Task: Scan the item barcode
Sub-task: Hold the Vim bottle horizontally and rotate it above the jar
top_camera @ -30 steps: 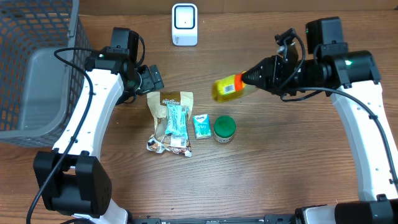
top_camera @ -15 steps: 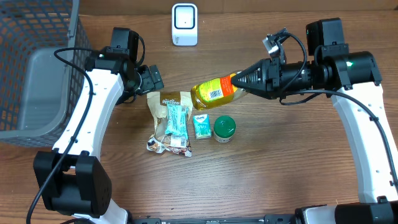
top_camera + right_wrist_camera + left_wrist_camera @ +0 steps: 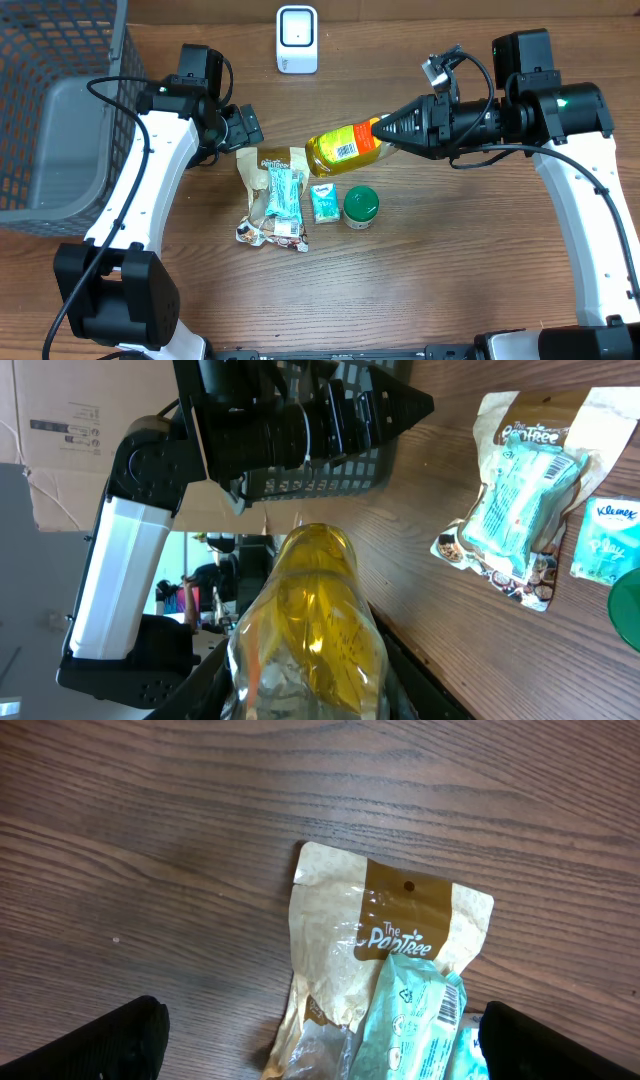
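Around its middle, the worktop (image 3: 450,270) carries a row of three loose items: a pouch (image 3: 270,158) on the left, a tissue pack (image 3: 323,203) in the middle and a green-lidded jar (image 3: 361,206) on the right. A teal packet (image 3: 283,192) lies lengthwise on top of the pouch. The tissue pack sits just beside the jar on one side and the pouch on the other.

Just far of this row is the bottle (image 3: 340,148). It is yellow with an orange-red band on its label and lies roughly horizontal, base pointing left and cap pointing right. A white barcode patch on its side faces up. The right hand (image 3: 385,128) reaches in from the right and is clenched on the bottle at the cap end. The base of the bottle is clear of the worktop.

The left hand (image 3: 247,127) is released, spread wide and holding nothing. It sits just far of the pouch's top edge, to the left of the bottle. In the left wrist view the pouch's brown header lies between the two fingertips (image 3: 110,1045).

At the far edge, the scanner (image 3: 297,39) stands well apart from the bottle, far and slightly left of it. A basket (image 3: 60,50) occupies the far left corner.
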Tool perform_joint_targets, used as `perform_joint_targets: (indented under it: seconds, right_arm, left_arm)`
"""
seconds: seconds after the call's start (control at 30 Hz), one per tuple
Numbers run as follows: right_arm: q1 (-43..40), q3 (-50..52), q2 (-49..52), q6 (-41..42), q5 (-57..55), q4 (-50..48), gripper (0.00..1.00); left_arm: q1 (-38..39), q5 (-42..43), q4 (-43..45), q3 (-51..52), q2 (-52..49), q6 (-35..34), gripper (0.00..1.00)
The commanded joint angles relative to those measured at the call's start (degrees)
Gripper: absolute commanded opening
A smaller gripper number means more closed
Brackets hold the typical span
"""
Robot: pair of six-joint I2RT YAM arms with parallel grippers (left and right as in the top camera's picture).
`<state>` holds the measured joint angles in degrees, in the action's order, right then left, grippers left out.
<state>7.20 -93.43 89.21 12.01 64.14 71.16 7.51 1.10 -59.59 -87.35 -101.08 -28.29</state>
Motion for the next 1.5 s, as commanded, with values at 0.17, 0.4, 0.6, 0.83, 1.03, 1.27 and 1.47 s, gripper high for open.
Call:
perform_joint_targets:
  seconds: [0.17,0.4,0.6,0.83,1.03,1.27,1.47]
  right_arm:
    - [-0.1,-0.4,-1.7,-0.3,3.1,0.1,0.24]
    - [-0.1,-0.4,-1.7,-2.5,3.1,8.7,0.24]
    - [-0.1,-0.4,-1.7,-10.1,3.0,17.2,0.24]
    - [-0.1,-0.4,-1.7,-10.8,1.9,16.2,0.23]
    - [-0.1,-0.4,-1.7,-10.8,-2.8,15.0,0.16]
    - [2.1,-0.4,-1.7,-3.3,-15.3,8.4,0.04]
    - [8.9,-0.4,-1.7,14.4,-33.9,-2.3,0.04]
  left_arm:
    - [0.0,0.0,0.0,-0.9,-0.1,0.7,1.0]
    - [0.0,0.0,0.0,-0.9,-0.1,0.7,1.0]
    - [0.0,0.0,0.0,-0.9,-0.1,0.7,1.0]
    - [0.0,0.0,0.0,-0.9,-0.1,0.7,1.0]
    - [0.0,0.0,0.0,-0.9,-0.1,0.7,1.0]
    - [0.0,0.0,0.0,-0.9,-0.1,0.7,1.0]
    - [0.0,0.0,0.0,-0.9,-0.1,0.7,1.0]
